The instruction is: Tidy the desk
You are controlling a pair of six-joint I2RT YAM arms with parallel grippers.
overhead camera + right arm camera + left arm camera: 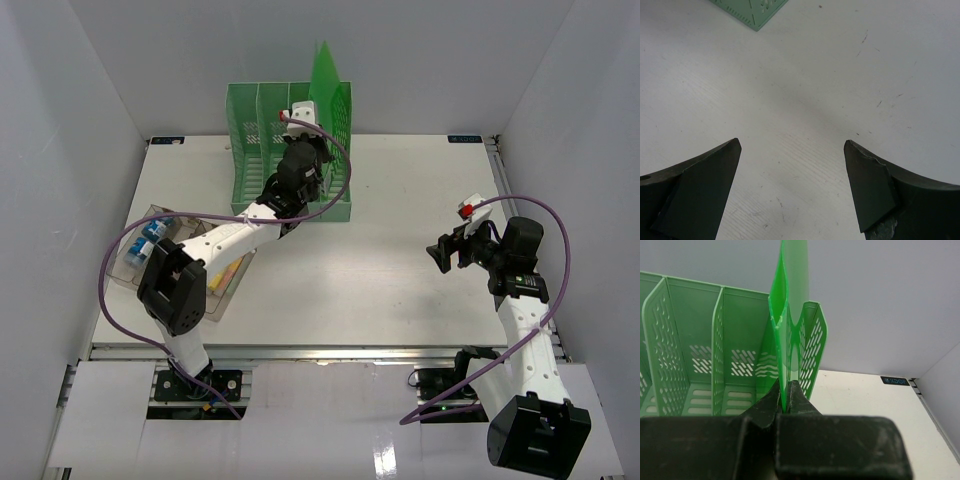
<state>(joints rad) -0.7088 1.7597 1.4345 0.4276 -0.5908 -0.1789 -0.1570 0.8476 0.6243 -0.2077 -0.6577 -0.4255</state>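
Now clamping a green sheet (785,315) upright with the left tool (786,396), pinched tight on its near edge, at the right-hand slot of the rack (250,125) at 12 o'clock. Holding the right tool (792,150) parted wide, empty, at 3 o'clock above the white counter (400,200) filling the overhead view's middle.

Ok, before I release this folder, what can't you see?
- Bottom edge of the green folder: hidden by the left gripper in the left wrist view, by the left arm from above; seating in the file rack unclear.
- Contents of the clear tray: partly under that arm in the top view, too small to name.
- Right wrist view: top edge cuts the rack to a corner.
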